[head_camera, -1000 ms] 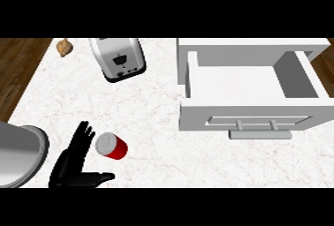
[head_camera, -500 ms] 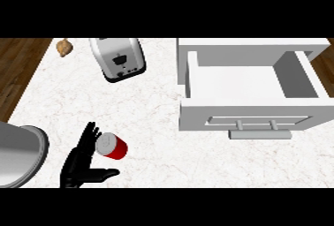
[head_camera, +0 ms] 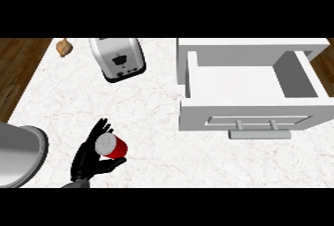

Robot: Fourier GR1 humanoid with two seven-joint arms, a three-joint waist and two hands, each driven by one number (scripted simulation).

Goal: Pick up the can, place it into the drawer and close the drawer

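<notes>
left hand [head_camera: 87, 156] half open, thumb curled under can [head_camera: 112, 147]

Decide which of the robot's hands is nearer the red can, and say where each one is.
Left. The left hand is right against the can, fingers along its left side and thumb curled below it. The right hand does not show in this view.

left hand [head_camera: 88, 155] shifted right against the can [head_camera: 113, 147], fingers behind it, thumb curled beneath
</notes>
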